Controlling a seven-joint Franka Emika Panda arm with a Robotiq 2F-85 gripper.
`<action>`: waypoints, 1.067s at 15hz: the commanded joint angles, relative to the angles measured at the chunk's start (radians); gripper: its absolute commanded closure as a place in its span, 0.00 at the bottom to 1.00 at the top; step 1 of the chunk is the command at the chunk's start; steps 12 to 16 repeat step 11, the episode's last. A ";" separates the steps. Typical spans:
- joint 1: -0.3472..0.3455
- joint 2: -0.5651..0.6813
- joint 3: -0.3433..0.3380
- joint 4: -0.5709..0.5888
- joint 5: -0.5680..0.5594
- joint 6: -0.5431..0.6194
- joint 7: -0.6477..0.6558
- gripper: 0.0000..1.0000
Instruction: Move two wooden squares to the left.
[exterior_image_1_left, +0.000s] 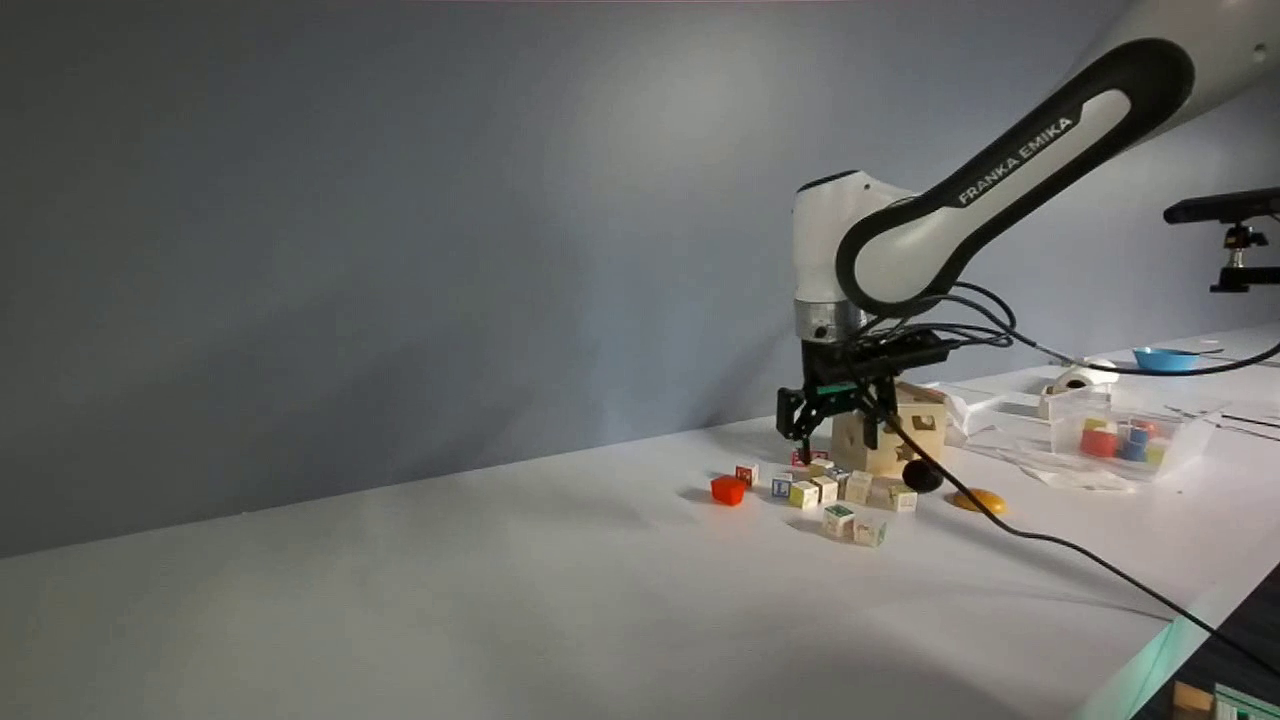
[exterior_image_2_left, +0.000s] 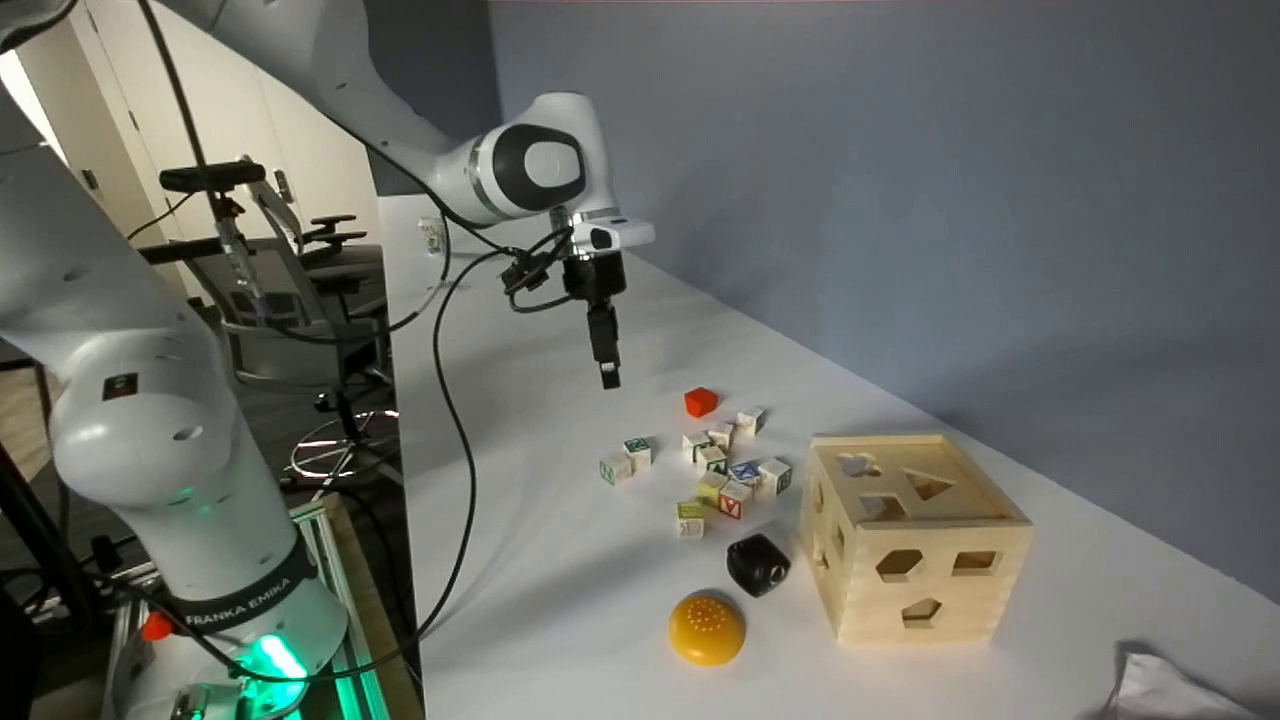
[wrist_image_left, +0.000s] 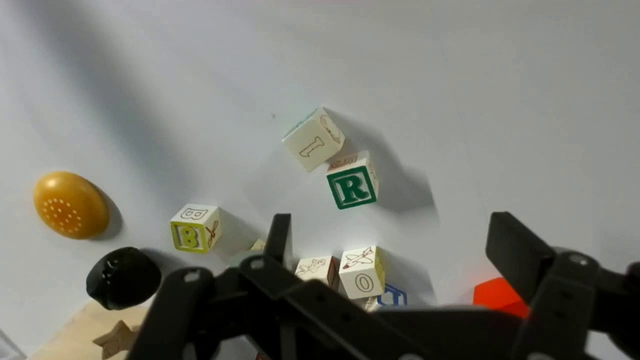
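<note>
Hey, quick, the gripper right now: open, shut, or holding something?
Gripper: open, jaws wide apart in the wrist view, holding nothing.

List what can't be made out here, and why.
Wrist view: red block, partly hidden by the fingers.
Wrist view: wooden box, cut off by the bottom edge.
In an exterior view: white crumpled thing, cut off by the bottom edge.
In an exterior view: letter blocks, most markings too small to read.
</note>
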 joint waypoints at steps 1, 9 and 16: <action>-0.049 -0.026 0.023 -0.022 0.043 0.031 -0.025 0.00; -0.078 -0.078 0.011 -0.082 0.082 0.095 -0.054 0.00; -0.078 -0.078 0.011 -0.082 0.082 0.096 -0.054 0.00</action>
